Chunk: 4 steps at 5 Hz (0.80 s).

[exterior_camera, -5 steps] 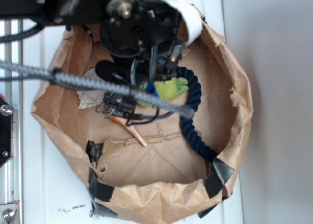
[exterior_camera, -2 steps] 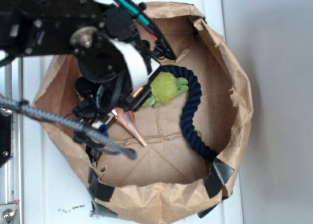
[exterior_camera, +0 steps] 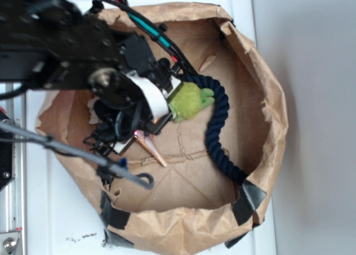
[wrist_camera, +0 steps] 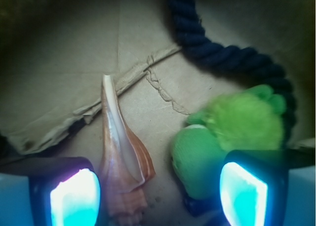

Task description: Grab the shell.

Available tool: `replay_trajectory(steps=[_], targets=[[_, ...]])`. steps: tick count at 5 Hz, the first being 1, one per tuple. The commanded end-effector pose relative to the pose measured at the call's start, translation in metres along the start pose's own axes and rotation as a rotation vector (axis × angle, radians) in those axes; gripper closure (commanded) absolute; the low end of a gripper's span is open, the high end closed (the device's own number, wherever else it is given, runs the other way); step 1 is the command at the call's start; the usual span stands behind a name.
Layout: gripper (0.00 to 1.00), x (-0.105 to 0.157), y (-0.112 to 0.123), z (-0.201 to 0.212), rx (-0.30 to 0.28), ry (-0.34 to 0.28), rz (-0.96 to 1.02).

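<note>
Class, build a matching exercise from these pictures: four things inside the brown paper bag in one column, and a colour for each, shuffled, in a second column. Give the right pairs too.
Column one:
1. glossy spiral shell
2. fuzzy plush toy
3. thick twisted rope
4. tape patches on the brown paper bag's rim

Column two:
A. dark navy blue
B. black
C. orange-tan
D. bright green

Pairs: 1-C, 2-D, 3-A, 4-B

Robot lab bench: white worktop (exterior_camera: pixel 39 210) with metal rail (exterior_camera: pixel 6 221), taped paper bag (exterior_camera: pixel 267 121) test bin.
</note>
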<state>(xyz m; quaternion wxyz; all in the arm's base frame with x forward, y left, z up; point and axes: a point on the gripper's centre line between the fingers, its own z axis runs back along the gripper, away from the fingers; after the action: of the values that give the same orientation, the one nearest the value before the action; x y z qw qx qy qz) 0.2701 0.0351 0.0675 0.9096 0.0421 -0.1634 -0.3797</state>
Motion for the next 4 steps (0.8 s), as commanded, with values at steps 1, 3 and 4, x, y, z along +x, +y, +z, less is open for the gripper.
replay_trajectory(steps=[1,3,4], targets=[[0.0,0.008,-0.002,-0.007,0.007,0.012,-0.035],[0.0,-0.003,-0.015,-0.003,-0.022,0.026,-0.052],[0.0,-0.003,-0.01,0.007,-0.044,0.007,-0.059]])
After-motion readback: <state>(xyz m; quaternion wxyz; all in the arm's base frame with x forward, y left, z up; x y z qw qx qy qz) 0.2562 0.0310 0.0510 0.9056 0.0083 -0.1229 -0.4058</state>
